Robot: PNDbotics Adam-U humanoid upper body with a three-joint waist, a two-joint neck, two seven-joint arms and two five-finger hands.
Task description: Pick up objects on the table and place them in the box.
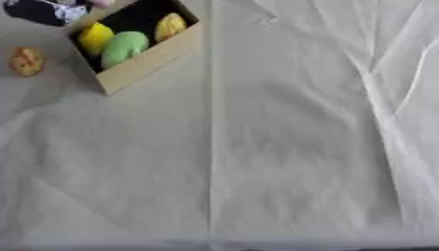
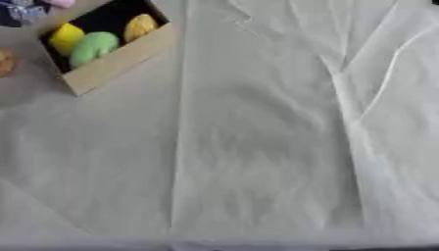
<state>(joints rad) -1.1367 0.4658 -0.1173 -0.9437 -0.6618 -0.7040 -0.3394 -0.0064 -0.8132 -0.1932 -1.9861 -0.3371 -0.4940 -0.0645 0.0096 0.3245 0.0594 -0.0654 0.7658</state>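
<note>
Inside cardboard box (image 1: 147, 62): 2 yellow objs (image 1: 96, 36), green obj (image 1: 125, 47).

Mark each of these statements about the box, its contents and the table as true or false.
1. The box holds three items. True.
2. The green item lies between two yellow ones. True.
3. An orange round item lies inside the box. False: it lies on the table cloth, left of the box.
4. A robot hand holds the box. False: no robot hand is in view.
5. The box sits at the table's near right. False: far left.
</note>
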